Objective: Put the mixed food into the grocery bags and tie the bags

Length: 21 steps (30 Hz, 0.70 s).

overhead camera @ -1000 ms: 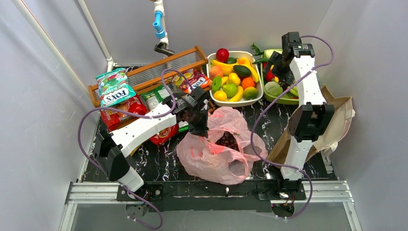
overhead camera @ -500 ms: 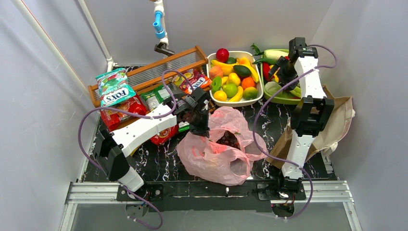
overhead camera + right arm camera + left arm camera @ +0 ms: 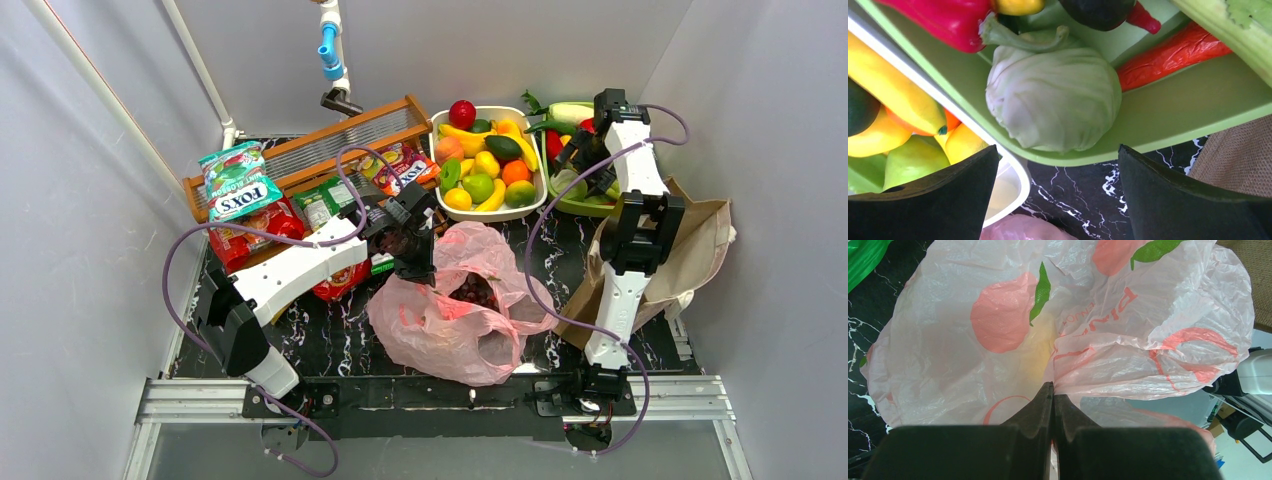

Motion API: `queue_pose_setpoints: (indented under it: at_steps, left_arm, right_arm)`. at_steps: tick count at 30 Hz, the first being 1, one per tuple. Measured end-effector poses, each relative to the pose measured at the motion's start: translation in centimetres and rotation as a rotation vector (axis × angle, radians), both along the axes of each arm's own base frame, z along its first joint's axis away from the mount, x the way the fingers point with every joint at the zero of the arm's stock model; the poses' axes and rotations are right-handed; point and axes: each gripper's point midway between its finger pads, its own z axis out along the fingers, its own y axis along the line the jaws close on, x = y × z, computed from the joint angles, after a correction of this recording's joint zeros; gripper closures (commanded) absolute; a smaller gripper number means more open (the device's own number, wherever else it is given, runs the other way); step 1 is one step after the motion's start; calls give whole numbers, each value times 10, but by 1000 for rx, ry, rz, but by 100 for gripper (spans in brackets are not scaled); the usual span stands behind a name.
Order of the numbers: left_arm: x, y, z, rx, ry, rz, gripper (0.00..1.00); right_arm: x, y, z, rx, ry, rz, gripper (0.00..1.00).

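Left gripper [image 3: 1053, 396]: jaws clamped flat on a fold of the pink plastic bag [image 3: 998, 325], mid-surface, grapes [image 3: 472, 290] inside. Right gripper [image 3: 1057, 165]: jaws wide, hovering over the pale cabbage [image 3: 1053, 100] in the green tray [image 3: 1173, 120], far right corner. We're filling, we reckon; next we drop and close on that cabbage.

pink bag [image 3: 455, 300]: crumpled, open, grapes [image 3: 473, 291] held inside | jute bag [image 3: 705, 238]: standing open, right of pink bag | snack packets [image 3: 240, 185]: piled left of it
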Motion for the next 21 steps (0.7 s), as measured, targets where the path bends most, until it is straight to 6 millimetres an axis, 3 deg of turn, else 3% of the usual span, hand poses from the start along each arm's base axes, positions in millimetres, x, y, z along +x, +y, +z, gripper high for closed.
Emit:
queue_pose_setpoints:
  at_steps: [12, 21]
  left_arm:
    - [0, 0, -6, -1, 2, -5, 100]
    - [-1, 0, -8, 4, 6, -6, 100]
  right_arm:
    - [20, -16, -18, -3, -22, -40, 4]
    - [32, -11, -32, 57, -52, -55, 4]
